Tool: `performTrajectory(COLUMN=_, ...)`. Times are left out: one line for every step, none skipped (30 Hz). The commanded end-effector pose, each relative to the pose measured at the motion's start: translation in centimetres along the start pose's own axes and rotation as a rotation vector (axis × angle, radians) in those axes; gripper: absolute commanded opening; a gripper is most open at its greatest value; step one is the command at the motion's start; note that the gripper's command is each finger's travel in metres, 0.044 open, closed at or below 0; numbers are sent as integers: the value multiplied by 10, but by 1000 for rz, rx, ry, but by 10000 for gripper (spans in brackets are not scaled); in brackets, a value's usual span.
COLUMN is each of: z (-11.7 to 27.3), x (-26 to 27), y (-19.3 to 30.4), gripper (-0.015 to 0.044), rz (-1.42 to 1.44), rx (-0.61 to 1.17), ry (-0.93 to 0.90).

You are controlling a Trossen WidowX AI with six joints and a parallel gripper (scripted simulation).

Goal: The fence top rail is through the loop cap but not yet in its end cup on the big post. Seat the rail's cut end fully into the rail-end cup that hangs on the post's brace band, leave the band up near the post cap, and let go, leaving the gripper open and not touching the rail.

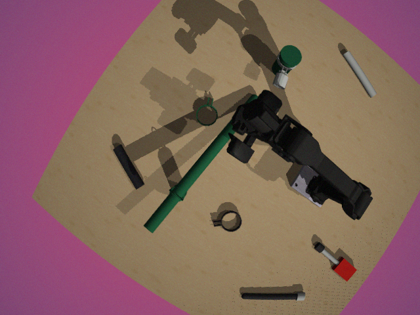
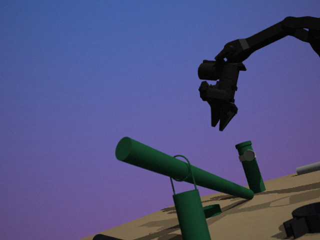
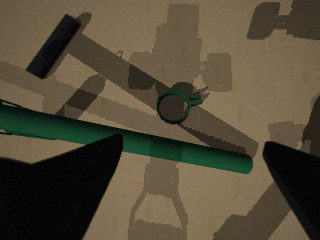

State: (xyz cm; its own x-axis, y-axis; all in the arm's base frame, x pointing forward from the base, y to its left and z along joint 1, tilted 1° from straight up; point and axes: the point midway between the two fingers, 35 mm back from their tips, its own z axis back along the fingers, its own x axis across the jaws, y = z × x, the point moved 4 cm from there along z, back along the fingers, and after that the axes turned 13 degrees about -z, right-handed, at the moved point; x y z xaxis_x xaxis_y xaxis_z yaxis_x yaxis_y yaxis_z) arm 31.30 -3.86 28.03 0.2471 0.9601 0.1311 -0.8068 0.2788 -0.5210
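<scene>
The green rail (image 1: 203, 163) (image 2: 155, 158) (image 3: 210, 159) slopes through the wire loop cap (image 2: 190, 171) on the short post (image 2: 191, 214). Its far end is low, near the big post's foot and apart from the cup. The big post (image 2: 252, 173) stands upright with its green cap (image 1: 291, 56). The grey rail-end cup (image 1: 281, 80) (image 2: 249, 155) hangs on the brace band (image 2: 241, 158) just below the cap. My gripper (image 2: 217, 127) (image 3: 191, 144) is open and empty, pointing down above the rail's low end. In the top view the arm hides its fingertips and part of the rail.
A green ring clamp (image 1: 197, 119) (image 3: 158, 111) lies beside the rail, and a black ring clamp (image 1: 240, 222) near the middle. A black bar (image 1: 128, 167) (image 3: 52, 46), a white bar (image 1: 360, 74), a black rod (image 1: 269, 296) and a red block (image 1: 344, 270) lie around.
</scene>
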Motion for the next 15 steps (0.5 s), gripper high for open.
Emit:
performTrajectory(z=-2, x=-13, y=-3, gripper=440, rz=-83, rx=17, ry=70)
performTrajectory(z=-2, x=-13, y=-3, gripper=440, rz=-83, rx=17, ry=70)
performTrajectory(z=-2, x=-13, y=-3, gripper=440, rz=-83, rx=17, ry=70)
performTrajectory(z=-2, x=-13, y=-3, gripper=440, rz=-83, rx=17, ry=70)
performTrajectory(z=-2, x=-13, y=-3, gripper=440, rz=-83, rx=17, ry=70)
performTrajectory(z=-2, x=-14, y=-3, gripper=440, rz=-71, rx=19, ry=70)
performTrajectory(z=-2, x=-16, y=-3, gripper=440, rz=-47, rx=23, ry=69)
performTrajectory(z=-3, x=-20, y=-3, gripper=440, rz=-11, rx=28, ry=68)
performTrajectory(z=-3, x=-25, y=-3, gripper=440, rz=37, rx=35, ry=66)
performTrajectory(z=-4, x=-30, y=-4, gripper=440, rz=94, rx=43, ry=63)
performTrajectory(z=-4, x=-37, y=-4, gripper=440, rz=159, rx=50, ry=59)
performTrajectory(z=-4, x=-45, y=-4, gripper=440, rz=228, rx=59, ry=59)
performTrajectory(z=-4, x=-52, y=-4, gripper=440, rz=300, rx=67, ry=52)
performTrajectory(z=-5, x=-59, y=-3, gripper=440, rz=371, rx=74, ry=45)
performTrajectory(z=-5, x=-66, y=-3, gripper=440, rz=442, rx=80, ry=37)
